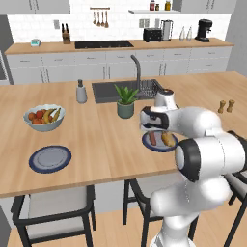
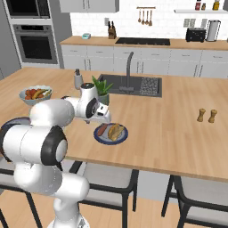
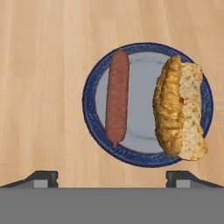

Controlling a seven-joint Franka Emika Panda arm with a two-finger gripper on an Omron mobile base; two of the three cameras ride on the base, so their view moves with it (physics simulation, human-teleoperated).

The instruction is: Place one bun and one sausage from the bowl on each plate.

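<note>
Because the gripper [image 3: 112,177] hangs straight above the near plate [image 3: 94,118] with its finger tips [image 3: 43,177] set wide apart and nothing between them, you can read this as a release position: open jaws, no load, nothing touching the plate.

On that plate the sausage [image 3: 117,97] lies flat along one side of the pale centre, and the bun [image 3: 178,109] lies beside it on the other side, split face turned outward, its far edge overhanging the plate's rim. They are close but apart, roughly parallel. My reading is that they are laid side by side so each sits clear of the other and neither rolls off.

In the left base view this plate [image 1: 147,143] sits near the front edge of the island worktop [image 1: 96,144], toward its right half, just in front of the potted plant [image 1: 126,101]. The second plate [image 1: 49,159] sits near the same front edge, well to the left, with nothing on it. The pale fruit bowl [image 1: 44,117] stands behind it.

Judgement: one plate looks served; the other awaits a bun and a sausage.

I cannot locate the dark serving bowl in these views, so you need to find it before planning the next pick.
</note>
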